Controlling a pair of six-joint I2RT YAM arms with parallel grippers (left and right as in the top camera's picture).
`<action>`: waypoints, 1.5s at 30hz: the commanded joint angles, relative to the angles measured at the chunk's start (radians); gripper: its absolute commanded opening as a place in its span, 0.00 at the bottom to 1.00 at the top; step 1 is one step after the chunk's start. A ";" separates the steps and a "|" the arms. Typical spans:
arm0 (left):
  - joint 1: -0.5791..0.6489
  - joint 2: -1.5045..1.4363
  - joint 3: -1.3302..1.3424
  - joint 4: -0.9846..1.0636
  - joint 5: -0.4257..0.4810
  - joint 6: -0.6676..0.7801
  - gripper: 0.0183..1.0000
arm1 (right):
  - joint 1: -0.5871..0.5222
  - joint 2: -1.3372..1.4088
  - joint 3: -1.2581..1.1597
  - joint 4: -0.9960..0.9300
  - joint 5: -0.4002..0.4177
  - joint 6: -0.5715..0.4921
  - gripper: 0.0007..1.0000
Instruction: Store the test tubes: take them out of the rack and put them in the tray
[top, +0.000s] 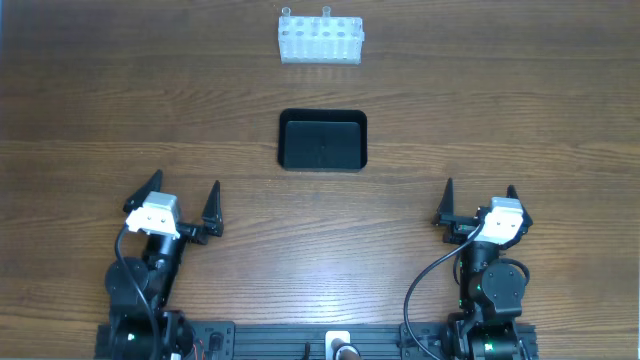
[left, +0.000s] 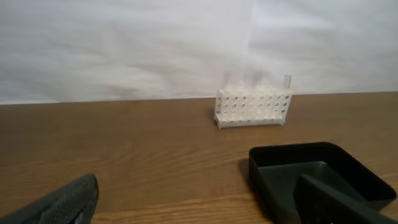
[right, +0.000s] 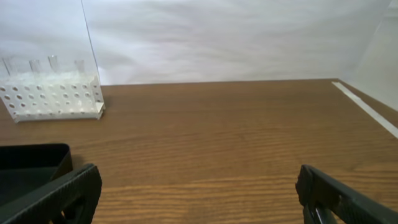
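Observation:
A white perforated rack stands at the far middle of the wooden table, with clear test tubes poking out of its top. The rack shows across the table in the left wrist view, and the rack with several tubes in the right wrist view. A black tray lies in front of it, nothing inside; the tray sits close in the left wrist view. My left gripper is open at the near left. My right gripper is open at the near right. Both are far from the rack.
A white backdrop rises behind the table's far edge. The right table edge carries a pale strip. Bare wood lies between the grippers and the tray.

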 joint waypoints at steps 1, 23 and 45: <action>-0.006 0.230 -0.003 0.292 0.010 0.006 1.00 | 0.006 0.004 -0.005 -0.004 0.006 0.000 0.99; -0.249 1.589 0.957 0.494 -0.209 0.006 1.00 | 0.006 0.004 -0.005 -0.004 0.006 0.000 0.99; -0.308 2.112 1.546 0.290 -0.348 -0.096 1.00 | 0.006 0.004 -0.005 -0.004 0.006 0.000 0.99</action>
